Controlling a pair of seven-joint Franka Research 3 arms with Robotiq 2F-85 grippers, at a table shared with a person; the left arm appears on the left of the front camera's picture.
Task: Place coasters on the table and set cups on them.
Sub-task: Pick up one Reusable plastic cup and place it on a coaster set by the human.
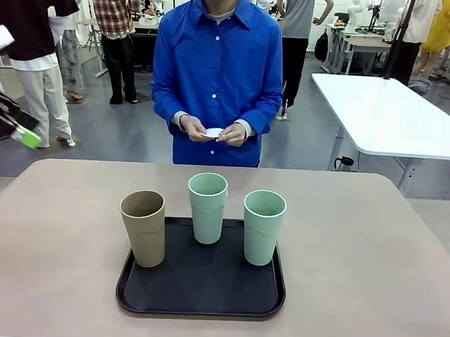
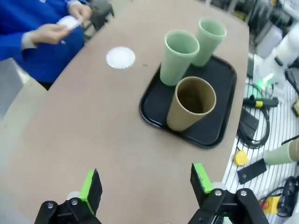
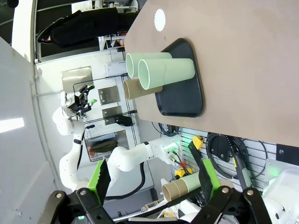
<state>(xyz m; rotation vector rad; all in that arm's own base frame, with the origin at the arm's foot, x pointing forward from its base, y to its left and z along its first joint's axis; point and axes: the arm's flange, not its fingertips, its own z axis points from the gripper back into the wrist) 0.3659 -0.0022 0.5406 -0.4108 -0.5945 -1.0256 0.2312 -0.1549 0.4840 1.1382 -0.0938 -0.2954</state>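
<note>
White lacy paper coaster lay by the beige counter's far edge, and the person's hands held more, so coaster-laying seemed under way. Three tall matte cups, two mint and one tan, stood on the black rectangular tray. My left end effector and right end effector gaped wide, empty. Next, I judged, a cup needed gripping.

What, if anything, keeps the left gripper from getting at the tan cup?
Probably yes, reachable: the open left gripper faces the tan cup, upright at the near edge of the tray, with bare table between them.

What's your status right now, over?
Left gripper and right gripper open, empty. One coaster on the table, three cups on the black tray. Person's hands hold another coaster; nothing blocking.
</note>
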